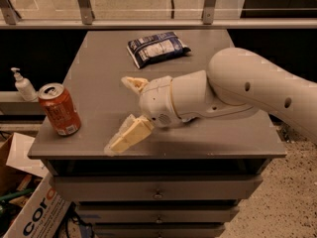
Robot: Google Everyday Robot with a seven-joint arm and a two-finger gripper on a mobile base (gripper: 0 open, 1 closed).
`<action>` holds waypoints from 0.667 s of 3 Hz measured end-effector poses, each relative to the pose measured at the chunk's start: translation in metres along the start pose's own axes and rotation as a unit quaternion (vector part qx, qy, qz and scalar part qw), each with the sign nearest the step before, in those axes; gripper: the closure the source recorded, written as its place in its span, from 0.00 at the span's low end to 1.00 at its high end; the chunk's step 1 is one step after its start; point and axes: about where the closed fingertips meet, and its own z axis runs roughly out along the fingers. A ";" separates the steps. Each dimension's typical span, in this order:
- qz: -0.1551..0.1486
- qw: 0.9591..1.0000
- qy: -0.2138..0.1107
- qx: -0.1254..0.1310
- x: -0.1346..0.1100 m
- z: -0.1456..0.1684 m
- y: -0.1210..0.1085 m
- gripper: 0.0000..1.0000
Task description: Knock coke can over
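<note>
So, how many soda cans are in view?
1. The coke can stands upright at the left edge of the table; the open pincer is to its right, apart.

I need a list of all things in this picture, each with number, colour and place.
coke can: one, red-orange, upright, front left of cabinet top.
bag: one, dark blue, flat at the back of the top.
pump bottle: one, white, left of the cabinet.
box: one, cardboard, floor, lower left.
cabinet: one, grey, drawers in front, centre.
arm: one, white, reaching in from the right.
end effector: one, cream fingers open, over the top, right of the can, not touching it.
</note>
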 end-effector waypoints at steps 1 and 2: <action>-0.002 1.000 -0.022 0.012 -0.013 0.018 0.003 0.00; -0.004 0.999 -0.046 0.027 -0.028 0.049 -0.001 0.00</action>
